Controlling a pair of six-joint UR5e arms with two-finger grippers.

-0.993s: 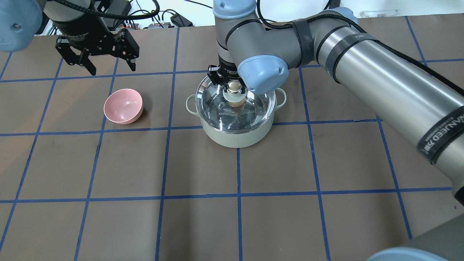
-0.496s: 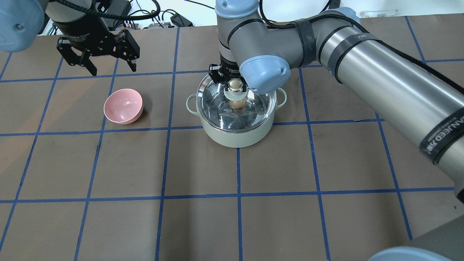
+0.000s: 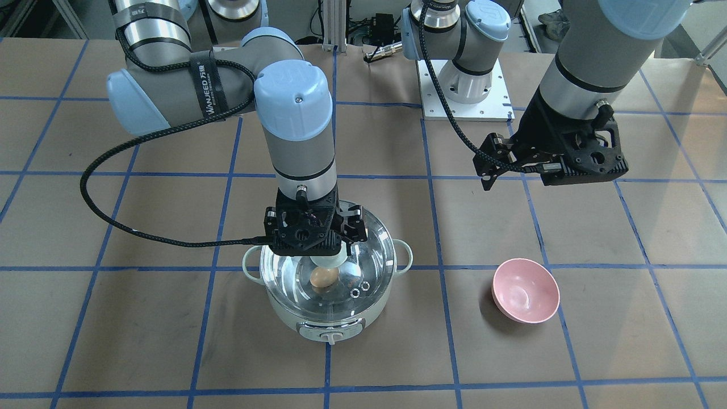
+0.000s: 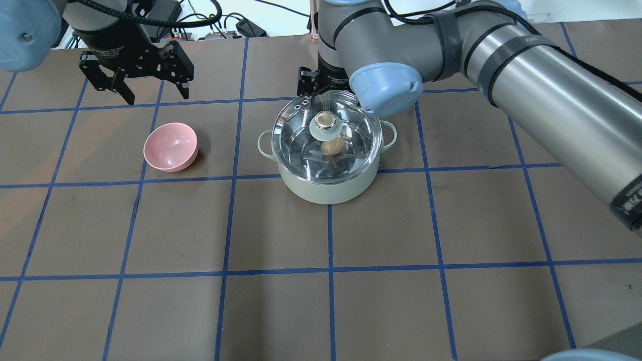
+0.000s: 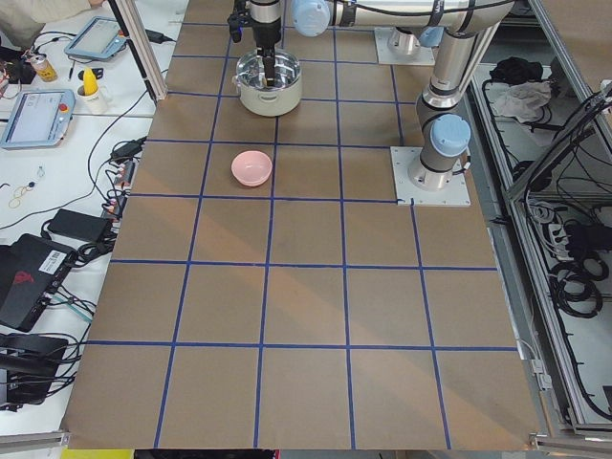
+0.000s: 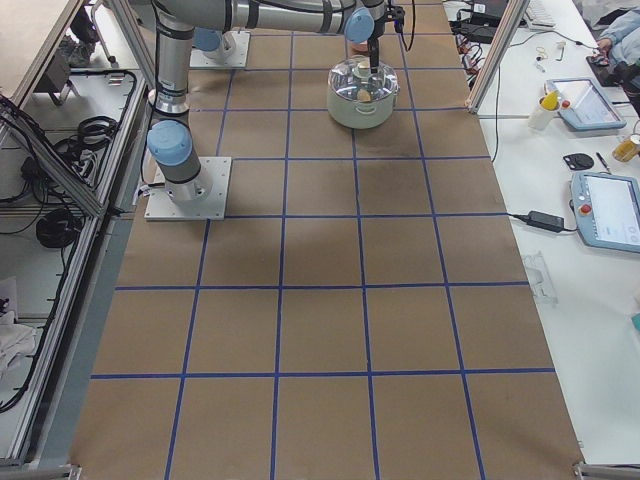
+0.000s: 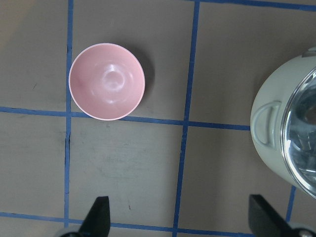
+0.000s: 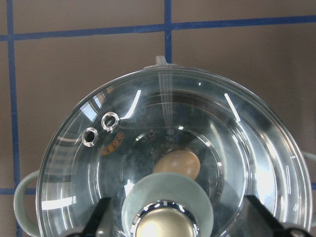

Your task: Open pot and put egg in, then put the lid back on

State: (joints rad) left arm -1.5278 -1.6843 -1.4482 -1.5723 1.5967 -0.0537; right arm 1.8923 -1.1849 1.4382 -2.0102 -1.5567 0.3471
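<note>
**Ana:** What does the front camera give you?

**Me:** The lid [image 3: 372,253] sits on the pot [image 3: 284,309], and I can see the egg [image 3: 322,278] through the glass. My right hand [image 3: 318,245] hangs directly over the cream knob [image 3: 328,261]. My left hand [image 3: 494,162] hovers nearer the robot's edge of the counter [image 3: 170,341] than the pink bowl [image 3: 525,289].

**Ana:** And overhead?

**Me:** The pot is well in from every counter edge shown. The left hand's fingers [image 4: 179,80] are spread with nothing between them. My own wrist hides the right hand's.

**Ana:** The side cameras?

**Me:** Both put the pot toward the far end, closer to the operators' edge than the robot's. They're too small for me to judge either hand.

**Ana:** The wrists?

**Me:** The left wrist shows that hand wide apart over bare counter, short of the bowl. On the right wrist, the fingertips [image 8: 101,217] stand apart on either side of the knob. As far as I can tell they aren't touching it.

**Ana:** So how do you finish?

**Me:** I judge the lid placed, so what's left is getting clear. I'd keep the fingers spread and rise straight up with no sideways drift, because a snag on the knob could drag the lid off the rim. Then I'd check the seating all round, since my hand hides part of the rim.
</note>
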